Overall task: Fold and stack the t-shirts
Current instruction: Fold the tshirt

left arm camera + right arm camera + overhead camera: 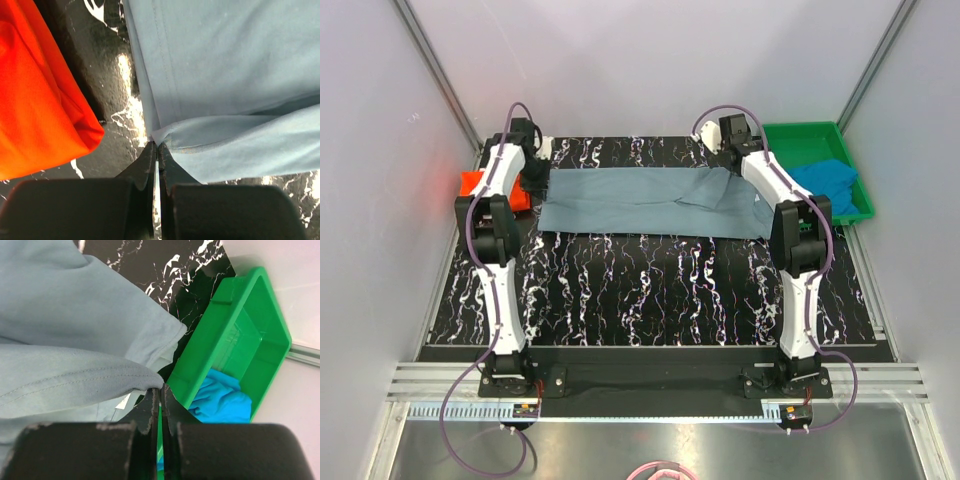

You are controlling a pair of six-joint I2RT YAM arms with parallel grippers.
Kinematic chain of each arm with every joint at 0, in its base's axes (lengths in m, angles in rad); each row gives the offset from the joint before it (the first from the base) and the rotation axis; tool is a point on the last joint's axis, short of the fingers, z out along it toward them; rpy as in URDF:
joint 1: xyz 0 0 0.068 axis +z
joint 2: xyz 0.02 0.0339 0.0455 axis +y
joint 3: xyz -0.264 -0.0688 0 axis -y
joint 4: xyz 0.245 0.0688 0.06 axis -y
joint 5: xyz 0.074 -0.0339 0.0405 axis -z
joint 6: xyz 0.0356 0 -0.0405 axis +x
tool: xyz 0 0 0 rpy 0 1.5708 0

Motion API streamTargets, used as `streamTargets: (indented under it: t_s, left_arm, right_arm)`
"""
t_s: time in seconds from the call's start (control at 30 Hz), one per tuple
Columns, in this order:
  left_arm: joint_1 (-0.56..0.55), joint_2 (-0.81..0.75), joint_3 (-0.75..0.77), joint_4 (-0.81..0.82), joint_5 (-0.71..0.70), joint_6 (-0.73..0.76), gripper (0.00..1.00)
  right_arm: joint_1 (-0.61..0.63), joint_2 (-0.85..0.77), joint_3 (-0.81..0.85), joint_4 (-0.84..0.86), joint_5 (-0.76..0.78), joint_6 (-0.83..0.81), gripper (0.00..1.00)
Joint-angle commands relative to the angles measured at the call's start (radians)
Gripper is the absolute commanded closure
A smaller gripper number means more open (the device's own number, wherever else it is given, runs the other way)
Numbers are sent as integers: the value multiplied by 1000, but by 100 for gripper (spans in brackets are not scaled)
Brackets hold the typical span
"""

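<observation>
The large grey-blue t-shirt (640, 200) lies spread across the back of the table, with a fold raised at its right end. My left gripper (540, 180) is shut on the shirt's left corner, and the wrist view shows the cloth pinched at the closed tips (157, 145). My right gripper (723, 158) is shut on a folded edge of the same shirt (75, 375) at its right end. The orange-red t-shirt (480, 185) lies folded just left of the left gripper and also shows in the left wrist view (35, 100). The bright blue t-shirt (825, 180) lies crumpled in the tray.
A green plastic tray (810, 135) stands at the back right, close to the right gripper; its wall (220, 340) is just beyond the jaws. The black marbled table (650, 290) stretches in front of the shirt. Grey walls and rails enclose the table.
</observation>
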Motion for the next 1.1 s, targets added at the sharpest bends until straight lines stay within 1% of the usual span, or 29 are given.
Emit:
streamTargets:
  t_s: [0.0, 0.47, 0.57, 0.6, 0.67, 0.7, 0.73, 0.8, 0.83, 0.9, 0.97, 1.07]
  left_arm:
    - [-11, 4, 59, 45, -41, 1, 100]
    - [-23, 48, 85, 71, -103, -22, 100]
    - [-22, 61, 88, 76, -109, -27, 100]
    - [-23, 64, 88, 74, -109, -27, 100]
    - [-44, 61, 87, 74, -109, -25, 86]
    - [-48, 56, 85, 76, -139, -27, 76]
    - [-49, 47, 82, 74, -144, -30, 55]
    - [-49, 1, 67, 70, -147, -33, 31]
    - [-49, -43, 59, 70, -146, -37, 17]
    - [-49, -94, 36, 68, -129, -50, 14]
    - [-57, -169, 6, 68, -92, -59, 14]
    - [-81, -244, -52, 70, 18, -73, 14]
  right_arm:
    - [-20, 9, 70, 50, 32, -11, 100]
    - [-35, 101, 154, 58, 34, -9, 100]
    - [-35, 116, 147, 83, 43, -18, 100]
    - [-35, 118, 142, 98, 52, -20, 95]
    - [-35, 121, 136, 115, 66, -14, 78]
    - [-35, 118, 136, 121, 77, -11, 72]
    - [-37, 106, 138, 118, 78, 9, 58]
    - [-34, 81, 138, 109, 80, 28, 46]
    - [-35, 51, 136, 103, 78, 44, 39]
    - [-35, 18, 127, 83, 72, 61, 36]
    - [-35, -32, 124, 51, 45, 107, 36]
    - [-37, -82, 128, -113, -62, 222, 35]
